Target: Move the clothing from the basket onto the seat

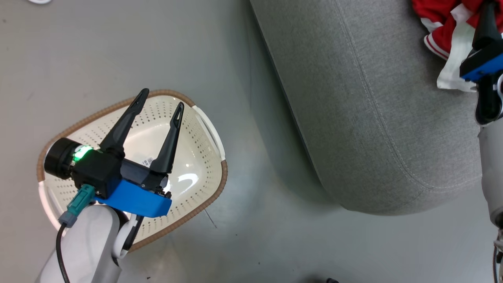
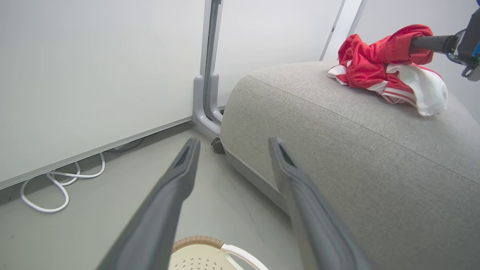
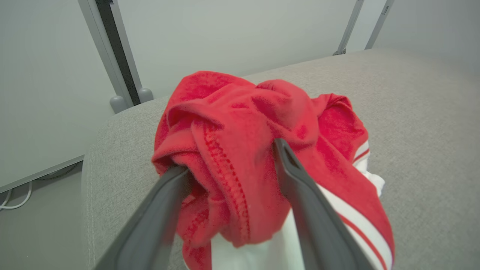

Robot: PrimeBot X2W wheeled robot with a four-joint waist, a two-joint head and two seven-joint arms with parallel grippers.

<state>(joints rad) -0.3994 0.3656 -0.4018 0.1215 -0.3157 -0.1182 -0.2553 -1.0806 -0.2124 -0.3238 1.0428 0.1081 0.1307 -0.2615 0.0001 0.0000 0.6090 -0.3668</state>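
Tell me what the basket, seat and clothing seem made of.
Basket: likely hard plastic, glossy cream, with punched holes and a brown woven-look rim. Seat: matte grey woven upholstery with a stitched seam. Clothing: soft red knit, probably; it bunches.

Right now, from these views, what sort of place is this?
Probably an indoor test room staged as a living space, not a real home: plain white partition panels on metal feet, a loose white cable on the bare grey floor, plus a grey seat and a laundry basket.

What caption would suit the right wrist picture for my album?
Right gripper, open, amid bunched red clothing resting on the grey seat.
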